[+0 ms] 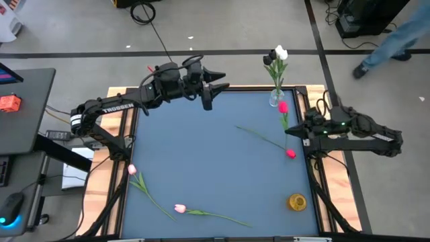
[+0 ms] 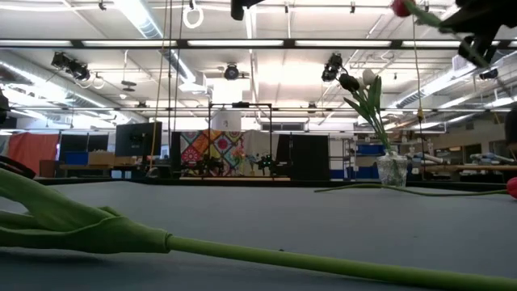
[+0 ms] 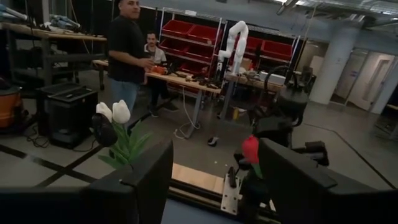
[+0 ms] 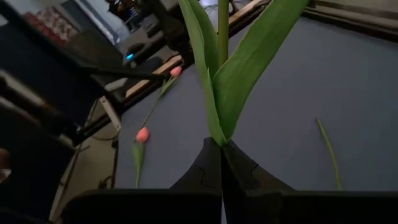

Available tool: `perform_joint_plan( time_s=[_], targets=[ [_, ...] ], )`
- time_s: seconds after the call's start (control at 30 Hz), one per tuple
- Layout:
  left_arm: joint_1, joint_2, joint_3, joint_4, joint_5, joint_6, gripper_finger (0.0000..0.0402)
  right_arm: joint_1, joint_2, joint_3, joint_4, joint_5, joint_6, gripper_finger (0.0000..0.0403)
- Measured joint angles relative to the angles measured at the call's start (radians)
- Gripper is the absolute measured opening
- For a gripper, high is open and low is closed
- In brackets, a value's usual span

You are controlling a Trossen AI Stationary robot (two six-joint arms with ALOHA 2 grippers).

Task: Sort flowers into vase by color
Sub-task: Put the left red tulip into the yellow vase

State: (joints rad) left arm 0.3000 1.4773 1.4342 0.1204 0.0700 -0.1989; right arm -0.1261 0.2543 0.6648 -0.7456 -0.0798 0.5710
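Note:
A glass vase (image 1: 275,99) stands at the table's far right, holding white tulips (image 1: 280,52) and two black ones (image 3: 102,130). My right gripper (image 1: 290,131) hovers at the right edge, just nearer than the vase, shut on a red tulip (image 1: 283,107). A second red tulip (image 1: 290,153) lies flat on the mat beside it, and two pink tulips (image 1: 132,170) (image 1: 179,209) lie at the near left. My left gripper (image 1: 218,89) hangs open and holding nothing above the far edge, pointing toward the vase. My right gripper pinches the red tulip's green stem between its two fingertips, right where the leaves branch off (image 4: 221,138). The fingers reach in from the table's right, slanting slightly down and lying across the stem. The tulip is lifted clear of the mat, with its head (image 3: 250,149) above the fingers.
A small yellow object (image 1: 297,202) sits at the near right corner. The mat's middle (image 1: 201,154) is bare. People stand beyond the far edge (image 3: 127,50), and a person's leg (image 1: 396,40) passes at the far right. A desk (image 1: 20,107) stands left of the table.

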Motion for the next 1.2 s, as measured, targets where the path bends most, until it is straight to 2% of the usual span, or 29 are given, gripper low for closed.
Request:
perform_joint_plan(
  time_s=[0.3, 0.53, 0.63, 0.9, 1.2],
  targets=[
    [0.000, 0.000, 0.000, 0.000, 0.000, 0.000, 0.0240, 0.000, 0.000, 0.234, -0.208, -0.054, -0.157, 0.0000],
    [0.000, 0.000, 0.000, 0.000, -0.001, 0.000, 0.0240, 0.000, -0.001, 0.265, -0.197, -0.148, -0.257, 0.0000],
    [0.000, 0.000, 0.000, 0.000, -0.001, 0.001, 0.0240, 0.000, -0.001, 0.265, -0.128, -0.206, -0.227, 0.0000],
    [0.000, 0.000, -0.001, 0.000, -0.001, 0.001, 0.0240, 0.000, 0.017, 0.265, -0.013, -0.214, -0.070, 0.0000],
    [0.000, 0.000, -0.001, 0.000, -0.001, 0.002, 0.0240, 0.000, 0.086, 0.265, 0.021, -0.380, -0.025, 0.0000]
  ],
)
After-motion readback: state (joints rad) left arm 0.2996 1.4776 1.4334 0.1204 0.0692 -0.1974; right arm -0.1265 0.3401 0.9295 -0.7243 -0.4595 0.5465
